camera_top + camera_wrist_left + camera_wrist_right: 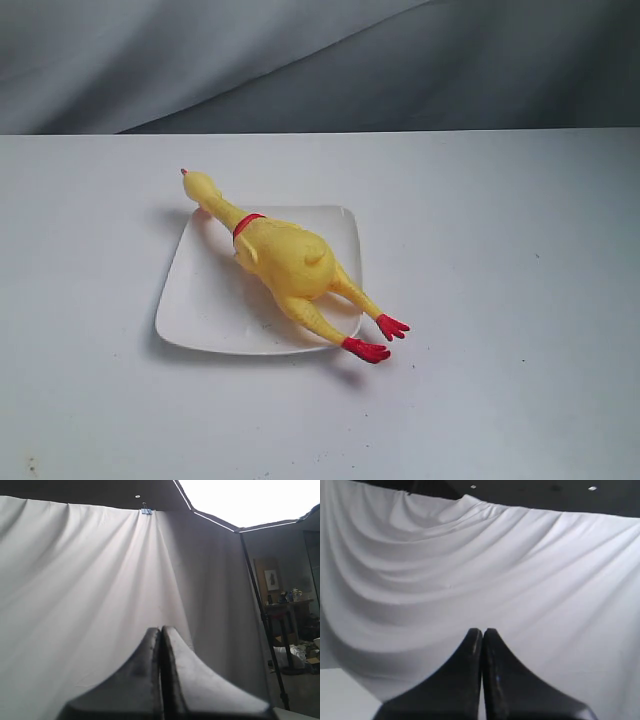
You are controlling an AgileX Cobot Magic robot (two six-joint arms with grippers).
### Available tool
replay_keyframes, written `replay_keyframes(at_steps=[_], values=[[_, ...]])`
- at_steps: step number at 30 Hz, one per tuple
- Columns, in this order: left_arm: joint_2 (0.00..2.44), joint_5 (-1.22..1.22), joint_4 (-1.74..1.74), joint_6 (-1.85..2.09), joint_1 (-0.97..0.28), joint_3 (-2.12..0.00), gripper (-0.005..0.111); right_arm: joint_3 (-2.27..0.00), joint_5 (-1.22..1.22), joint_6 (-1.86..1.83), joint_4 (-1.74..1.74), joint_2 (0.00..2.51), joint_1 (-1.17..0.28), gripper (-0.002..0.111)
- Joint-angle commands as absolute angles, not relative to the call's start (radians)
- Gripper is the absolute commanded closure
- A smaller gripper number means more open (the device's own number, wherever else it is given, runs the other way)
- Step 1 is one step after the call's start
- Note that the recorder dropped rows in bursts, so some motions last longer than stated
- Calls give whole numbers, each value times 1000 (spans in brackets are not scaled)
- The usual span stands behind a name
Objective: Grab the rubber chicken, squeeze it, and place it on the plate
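The yellow rubber chicken (283, 261) lies diagonally across the white square plate (200, 310). Its head pokes past the plate's far left corner and its red feet hang over the near right edge. Neither arm appears in the exterior view. In the left wrist view my left gripper (161, 629) is shut with nothing between its dark fingers, and it faces a grey curtain. My right gripper (482, 630) in the right wrist view is likewise shut and empty, aimed at draped white cloth. Neither wrist view shows the chicken or the plate.
The plate rests on a white table (500, 300) backed by a grey cloth drape (320, 60). The left wrist view takes in a light stand pole (260, 620) and room clutter beyond the curtain.
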State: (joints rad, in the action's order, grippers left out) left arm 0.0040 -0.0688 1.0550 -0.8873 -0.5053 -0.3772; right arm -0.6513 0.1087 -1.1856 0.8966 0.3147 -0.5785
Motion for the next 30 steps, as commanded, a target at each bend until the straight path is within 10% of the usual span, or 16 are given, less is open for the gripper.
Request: replay_keyframes(at_steps=[1,30], values=[[0,-76,1044,-893,-512,-372,107,-544,0,-1188,940,162,-583,108],[0,-76,1044,-886,-512,-372,107,-481,-25,-1115,1089,0,-577,108]])
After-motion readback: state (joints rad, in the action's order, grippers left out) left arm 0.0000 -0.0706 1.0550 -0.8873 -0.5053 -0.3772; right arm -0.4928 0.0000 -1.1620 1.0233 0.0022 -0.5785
